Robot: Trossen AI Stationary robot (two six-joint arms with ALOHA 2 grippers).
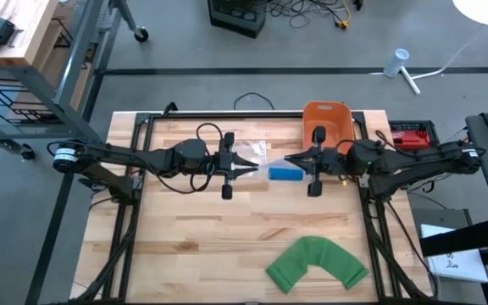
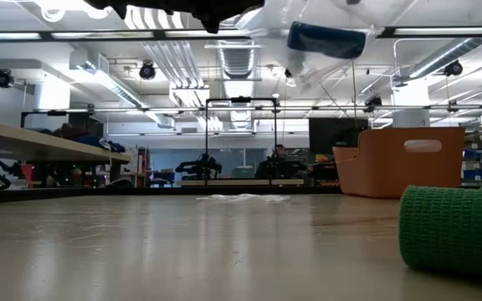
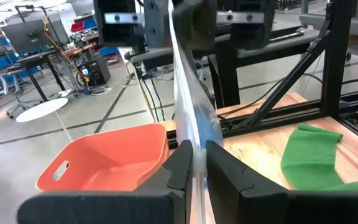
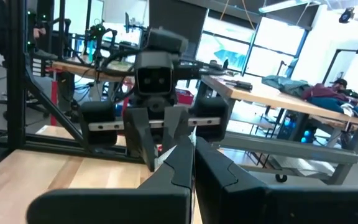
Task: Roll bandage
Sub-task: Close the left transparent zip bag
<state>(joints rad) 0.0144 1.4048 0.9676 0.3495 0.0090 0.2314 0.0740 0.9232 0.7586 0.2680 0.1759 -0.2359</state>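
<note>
Both arms reach inward, raised above mid-table (image 1: 185, 254). Left end effector (image 1: 249, 169) and right end effector (image 1: 291, 159) each pinch the clear bag (image 1: 265, 161) holding a blue roll (image 1: 285, 174). Only the low view shows the bag off the table; green bandage (image 1: 318, 263) lies near the front edge.

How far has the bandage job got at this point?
Done: nothing rolled yet. In hand: left gripper and right gripper both pinch a clear plastic packet with a blue roll inside, held above the table. Left: the green bandage lies unrolled and untouched.
</note>
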